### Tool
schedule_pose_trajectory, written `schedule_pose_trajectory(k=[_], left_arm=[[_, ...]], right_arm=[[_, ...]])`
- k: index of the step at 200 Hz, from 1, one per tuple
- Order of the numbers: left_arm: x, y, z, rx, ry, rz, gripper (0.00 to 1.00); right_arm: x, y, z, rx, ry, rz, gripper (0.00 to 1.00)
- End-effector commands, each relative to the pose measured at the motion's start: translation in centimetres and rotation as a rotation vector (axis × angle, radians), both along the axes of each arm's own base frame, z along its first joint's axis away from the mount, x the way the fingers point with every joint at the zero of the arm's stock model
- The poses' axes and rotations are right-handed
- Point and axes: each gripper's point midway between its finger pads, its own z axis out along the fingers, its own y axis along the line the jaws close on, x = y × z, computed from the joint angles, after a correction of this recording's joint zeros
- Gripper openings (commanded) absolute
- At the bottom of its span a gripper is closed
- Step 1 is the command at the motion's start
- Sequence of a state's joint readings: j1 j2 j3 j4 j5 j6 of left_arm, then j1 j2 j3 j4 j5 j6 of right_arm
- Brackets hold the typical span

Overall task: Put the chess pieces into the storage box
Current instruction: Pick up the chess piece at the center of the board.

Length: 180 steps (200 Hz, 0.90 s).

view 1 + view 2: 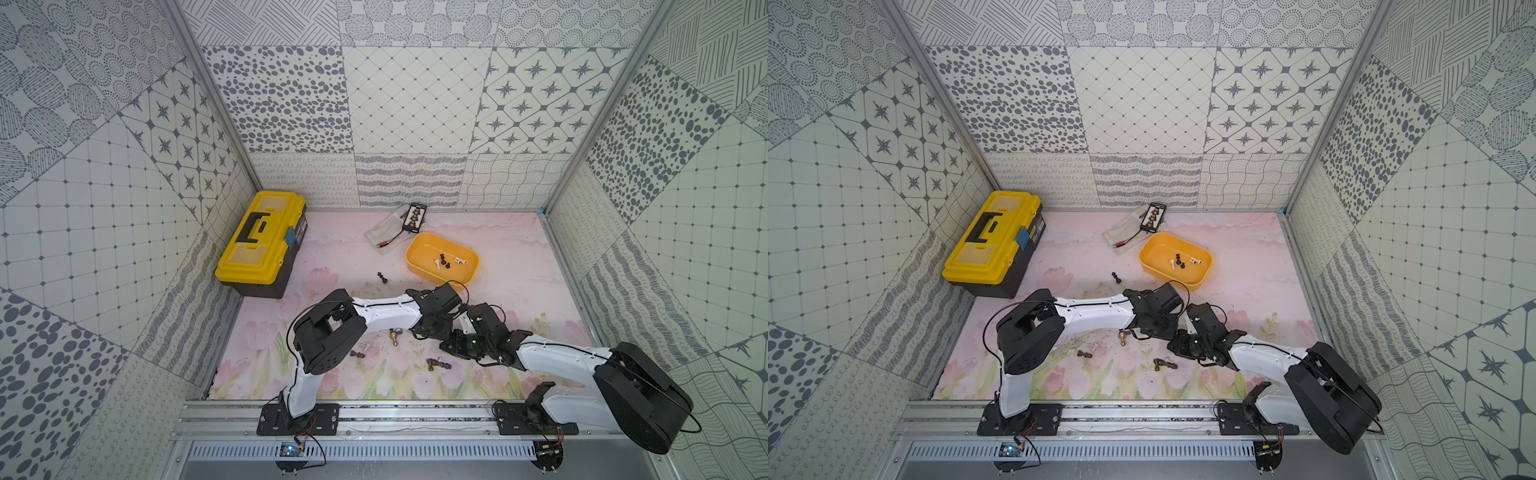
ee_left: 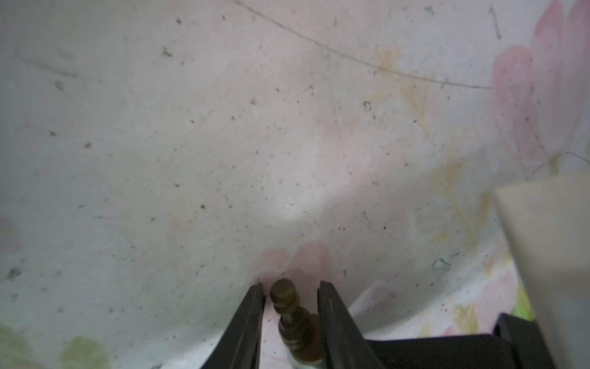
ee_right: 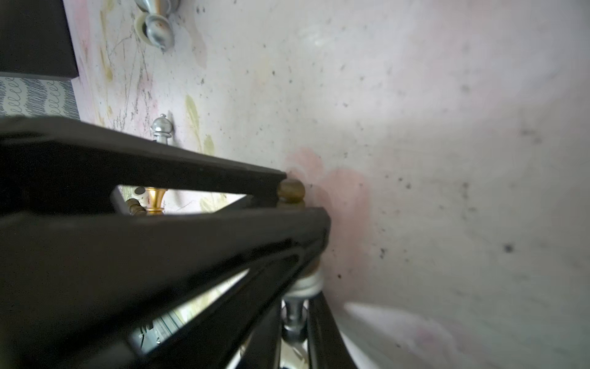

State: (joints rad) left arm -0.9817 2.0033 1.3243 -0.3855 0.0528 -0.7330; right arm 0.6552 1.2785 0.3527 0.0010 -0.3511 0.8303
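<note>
Left wrist view: the left gripper (image 2: 291,286) sits bottom centre; its black jaws stand partly apart either side of a dark bronze turned chess piece (image 2: 283,293), a thin gap on each side.
Right wrist view: the right gripper (image 3: 298,306), bottom centre, has its jaws closed on the slim stem of a silver turned chess piece (image 3: 303,284); the bronze piece's round head (image 3: 290,190) shows above it.
Storage box: the shallow yellow-orange plastic tray (image 1: 419,253) (image 1: 1154,251) lies right of centre in both top views, holding a few small black and white pieces (image 1: 446,264).
Loose pieces: one black piece (image 1: 382,278) lies on its side left of the tray; brass and bronze ones (image 1: 438,364) lie lower centre on the floral desk (image 1: 519,266).
Elsewhere: a yellow toolbox with black handle (image 1: 259,237) sits centre left, and a small black rectangular case (image 1: 415,217) above the tray.
</note>
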Motion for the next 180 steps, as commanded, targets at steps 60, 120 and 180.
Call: schedule_pose_trajectory(k=[60, 120, 180], left_arm=[[-3.5, 3.9, -3.9, 0.155, 0.157, 0.016, 0.16], [-2.2, 4.7, -2.9, 0.193, 0.081, 0.04, 0.07], [1.0, 4.5, 0.0, 0.162, -0.034, 0.099, 0.06]], right_arm=[[-2.1, -3.6, -3.9, -0.175, 0.1, -0.043, 0.01], [-2.2, -4.0, -3.6, -0.185, 0.091, -0.056, 0.03], [-2.0, -4.4, -3.3, -0.206, 0.08, -0.065, 0.22]])
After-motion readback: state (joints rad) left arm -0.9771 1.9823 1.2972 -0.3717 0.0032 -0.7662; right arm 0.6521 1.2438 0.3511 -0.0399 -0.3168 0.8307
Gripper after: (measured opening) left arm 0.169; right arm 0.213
